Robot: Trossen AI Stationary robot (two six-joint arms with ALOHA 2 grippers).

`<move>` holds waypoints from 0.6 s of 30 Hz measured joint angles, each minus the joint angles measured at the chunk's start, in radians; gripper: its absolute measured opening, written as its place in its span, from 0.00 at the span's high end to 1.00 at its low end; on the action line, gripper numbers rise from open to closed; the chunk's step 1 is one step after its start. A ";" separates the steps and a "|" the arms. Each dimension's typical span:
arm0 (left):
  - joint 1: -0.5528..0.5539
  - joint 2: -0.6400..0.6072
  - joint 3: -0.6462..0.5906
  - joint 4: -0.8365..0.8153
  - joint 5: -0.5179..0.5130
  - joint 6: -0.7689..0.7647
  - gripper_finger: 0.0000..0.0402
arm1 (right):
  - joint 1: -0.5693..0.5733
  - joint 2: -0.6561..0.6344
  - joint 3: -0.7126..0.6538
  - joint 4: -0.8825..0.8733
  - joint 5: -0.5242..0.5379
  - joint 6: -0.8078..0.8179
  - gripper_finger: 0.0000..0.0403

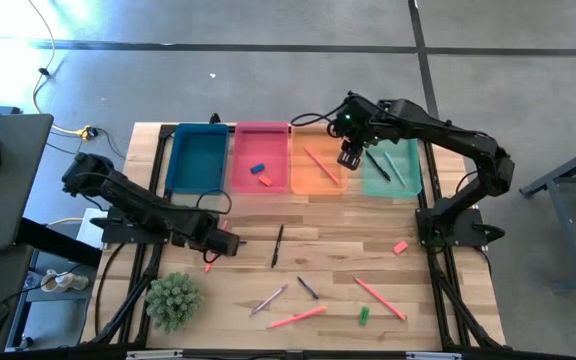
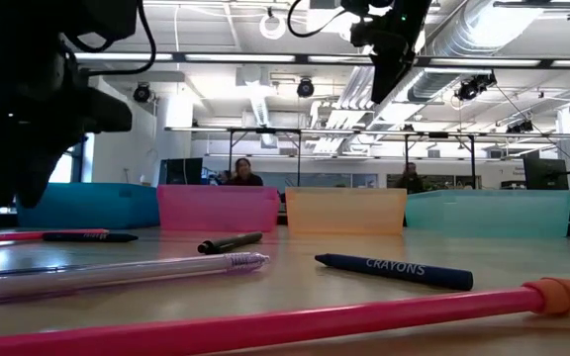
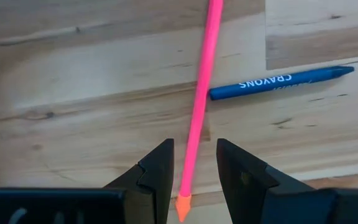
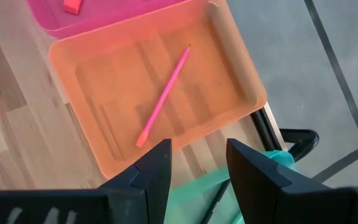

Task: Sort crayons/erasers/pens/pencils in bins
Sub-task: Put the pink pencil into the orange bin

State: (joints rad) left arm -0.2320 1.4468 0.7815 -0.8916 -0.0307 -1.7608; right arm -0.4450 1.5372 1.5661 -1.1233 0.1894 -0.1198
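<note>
Spanning the scene: wooden table, four bins along its far edge — blue, pink, orange, teal. Hovering over the orange bin: right hand, fingers apart, gripping nothing. Lying in that bin: one pink pencil. Straddling another pink pencil well on the near side of the blue bin: left hand, fingers apart. Resting beside that pencil: blue crayon. Sitting in the pink bin: blue eraser, red eraser.
</note>
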 joint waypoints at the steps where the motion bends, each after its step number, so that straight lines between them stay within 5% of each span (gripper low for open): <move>1: 0.000 0.009 0.000 0.011 0.001 -0.006 0.72 | 0.000 0.000 0.000 0.000 0.000 -0.006 0.64; 18: -0.001 0.153 0.005 0.060 0.050 -0.037 0.73 | 0.000 0.000 0.000 -0.004 0.000 -0.039 0.64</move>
State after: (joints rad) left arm -0.2329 1.5997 0.7864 -0.8318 0.0189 -1.7973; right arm -0.4450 1.5373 1.5661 -1.1268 0.1890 -0.1585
